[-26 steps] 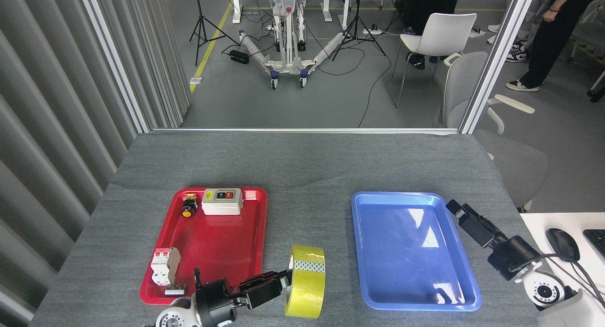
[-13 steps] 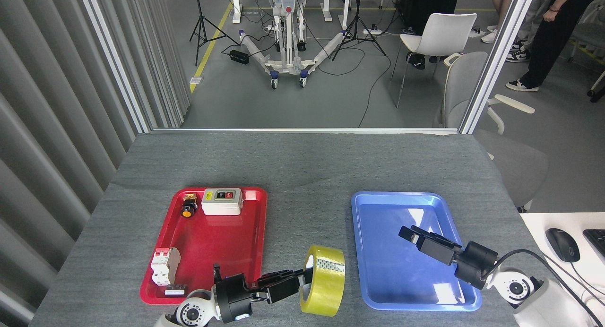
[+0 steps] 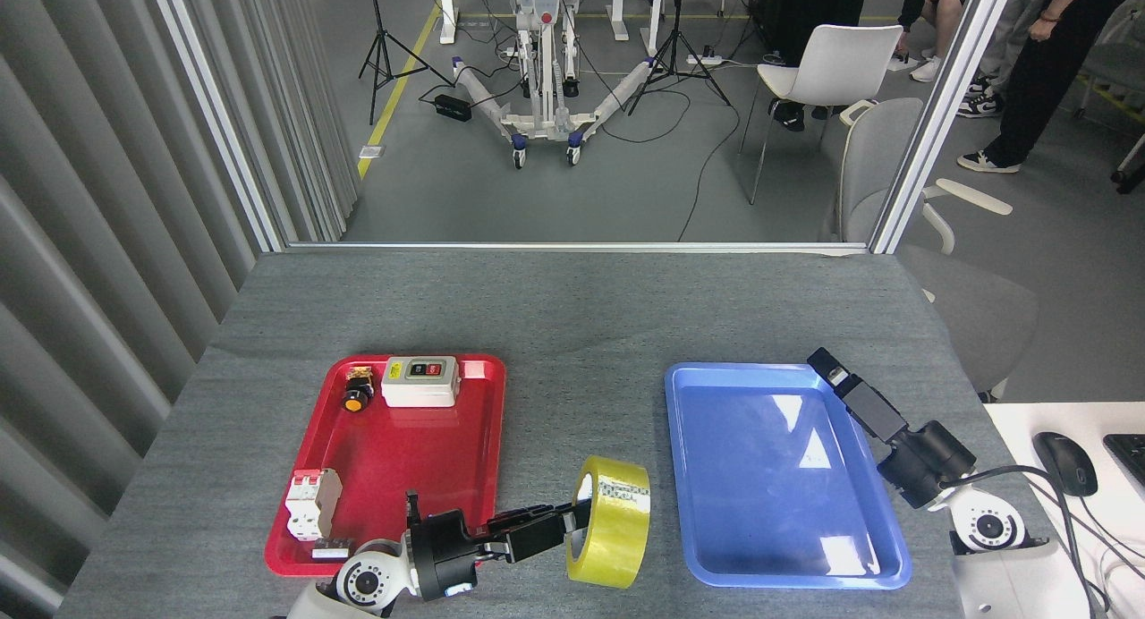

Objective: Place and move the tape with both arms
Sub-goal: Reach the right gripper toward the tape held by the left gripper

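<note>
The tape (image 3: 615,537), a yellow roll with a white core, stands on edge between the two trays near the table's front. My left gripper (image 3: 578,515) reaches in from the lower left and is shut on the roll's left wall, one finger inside the core. Whether the roll rests on the table I cannot tell. My right gripper (image 3: 825,363) points up and left over the right rim of the blue tray (image 3: 760,485). It holds nothing, and it is too dark and end-on to read its jaws.
A red tray (image 3: 420,462) at the left holds a small yellow-capped push button (image 3: 356,395), a white switch box (image 3: 420,381) and a white circuit breaker (image 3: 311,503). A computer mouse (image 3: 1064,462) lies on a white desk at the right. Chairs and people stand beyond the table.
My left gripper carried the tape rightwards from beside the red tray, then held nearly still. My right gripper swung in over the blue tray, then back to its right rim.
</note>
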`<state>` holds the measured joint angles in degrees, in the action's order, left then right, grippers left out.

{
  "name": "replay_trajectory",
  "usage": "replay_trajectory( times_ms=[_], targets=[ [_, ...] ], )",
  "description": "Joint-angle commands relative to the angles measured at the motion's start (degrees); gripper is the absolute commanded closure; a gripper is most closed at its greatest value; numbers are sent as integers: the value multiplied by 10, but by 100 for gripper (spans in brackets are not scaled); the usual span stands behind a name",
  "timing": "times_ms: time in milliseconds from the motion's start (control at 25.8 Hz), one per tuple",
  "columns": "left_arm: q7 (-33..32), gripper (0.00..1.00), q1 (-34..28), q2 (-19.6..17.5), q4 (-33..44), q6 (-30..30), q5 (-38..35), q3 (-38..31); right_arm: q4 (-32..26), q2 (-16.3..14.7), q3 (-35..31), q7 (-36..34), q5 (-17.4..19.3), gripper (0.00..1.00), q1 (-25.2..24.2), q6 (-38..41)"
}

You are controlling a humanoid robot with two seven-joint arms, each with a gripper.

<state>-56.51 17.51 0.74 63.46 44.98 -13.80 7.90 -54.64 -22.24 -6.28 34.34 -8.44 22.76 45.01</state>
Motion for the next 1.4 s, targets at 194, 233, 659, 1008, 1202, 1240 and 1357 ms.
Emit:
replay_trajectory(
  times_ms=[194,233,659,1008,1202,1240,1357],
  targets=[
    [1,100,1,-2,-1,0,0,-1,-14,64,-86,173,-32,0,-50,0],
    [0,100,1,-2,-1,0,0,0,-14,64,-60,185,-23,0,-61,0],
    [2,100,1,1,-1,0,-25,-3,-37,7,186,215,164,0,-69,0],
    [5,100,16,2,-15,0,-25,-3,-83,-27,270,209,223,0,-97,0],
    [7,100,33,1,-29,0,-25,-4,-119,-57,293,208,250,0,-124,0],
    [7,100,34,1,-29,0,-25,-4,-119,-61,297,208,262,0,-126,0],
    [7,100,33,1,-29,0,-25,-4,-120,-60,305,208,265,0,-120,0]
  ],
)
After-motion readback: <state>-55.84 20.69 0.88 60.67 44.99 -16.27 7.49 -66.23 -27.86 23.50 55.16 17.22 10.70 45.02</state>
